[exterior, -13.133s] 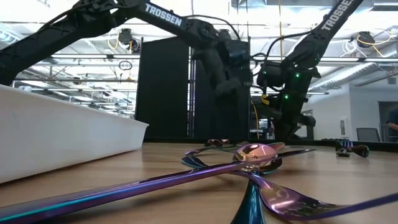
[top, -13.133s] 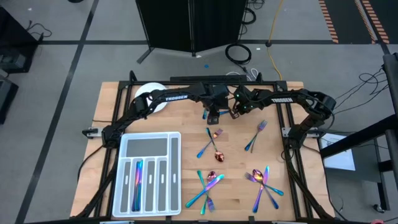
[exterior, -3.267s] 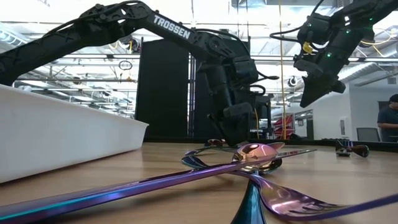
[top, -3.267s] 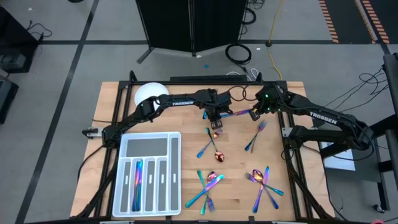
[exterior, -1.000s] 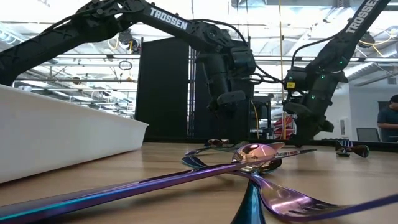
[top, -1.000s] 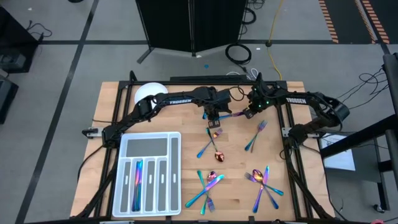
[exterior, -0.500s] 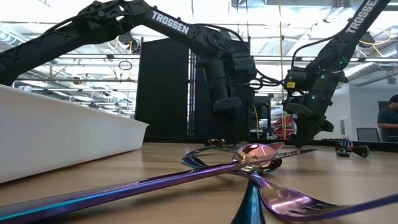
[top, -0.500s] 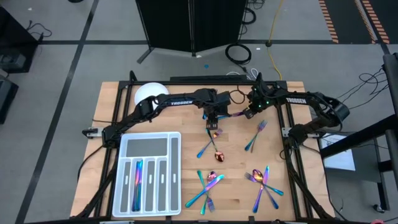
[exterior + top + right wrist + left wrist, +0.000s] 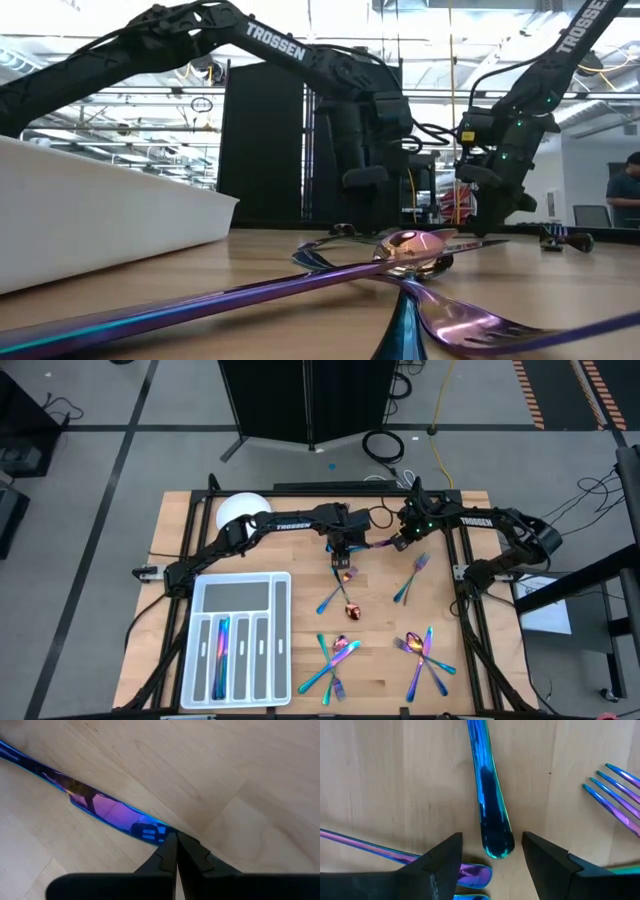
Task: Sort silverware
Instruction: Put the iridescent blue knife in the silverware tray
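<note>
Iridescent silverware lies scattered on the wooden table. A knife (image 9: pixel 378 544) lies flat between the two grippers. My left gripper (image 9: pixel 342 550) (image 9: pixel 491 837) is open and low over the table. Its fingers stand on either side of the rounded end of a blue-teal handle (image 9: pixel 492 820) without touching it. Fork tines (image 9: pixel 620 790) and another slim handle (image 9: pixel 370 849) lie close by. My right gripper (image 9: pixel 399 543) (image 9: pixel 175 836) is shut at the knife's purple blade (image 9: pixel 110 812). More than one piece (image 9: pixel 221 655) lies in the tray. My right gripper comes down from above with its shut fingertips (image 9: pixel 169 849) on the tip of the knife's blade (image 9: pixel 155 831). The knife lies flat on the table. Whether the tip is pinched or only pressed on, I cannot tell.
The white compartment tray (image 9: pixel 195 640) sits near the table's left near corner, and the white plate (image 9: pixel 240 510) at the far left. Other pieces lie as a crossed pair (image 9: pixel 340 595), a fork with another piece against it, and two crossed heaps (image 9: pixel 335 660) (image 9: pixel 425 655) near the front edge.
My left gripper has come down closer to the table beside the knife and has turned a little. My right gripper has moved sideways, and the knife has kept still.
</note>
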Tool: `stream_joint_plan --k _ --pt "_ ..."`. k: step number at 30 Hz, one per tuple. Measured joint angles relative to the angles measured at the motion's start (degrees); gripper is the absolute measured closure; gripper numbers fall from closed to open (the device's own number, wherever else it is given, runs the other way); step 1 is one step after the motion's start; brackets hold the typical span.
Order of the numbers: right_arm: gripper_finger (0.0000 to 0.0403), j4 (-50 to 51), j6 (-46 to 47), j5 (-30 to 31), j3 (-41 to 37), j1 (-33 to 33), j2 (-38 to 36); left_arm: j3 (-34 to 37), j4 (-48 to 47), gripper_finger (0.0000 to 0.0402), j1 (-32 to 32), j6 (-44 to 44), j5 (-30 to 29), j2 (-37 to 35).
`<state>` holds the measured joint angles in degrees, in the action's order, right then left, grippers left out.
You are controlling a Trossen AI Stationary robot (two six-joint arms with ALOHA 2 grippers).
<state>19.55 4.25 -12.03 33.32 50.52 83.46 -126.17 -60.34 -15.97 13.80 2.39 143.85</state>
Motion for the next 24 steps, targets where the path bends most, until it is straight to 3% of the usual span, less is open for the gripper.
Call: stream_joint_plan --k 10,24 --pt "0.0403 0.01 0.15 0.0 0.0 0.0 0.0 0.0 -0.49 0.0201 0.01 -2.17 -0.53 0.02" --pt "0.0403 0.03 0.17 0.02 0.0 0.0 0.0 0.0 0.56 0.0311 -0.02 -4.57 -1.0 0.09"
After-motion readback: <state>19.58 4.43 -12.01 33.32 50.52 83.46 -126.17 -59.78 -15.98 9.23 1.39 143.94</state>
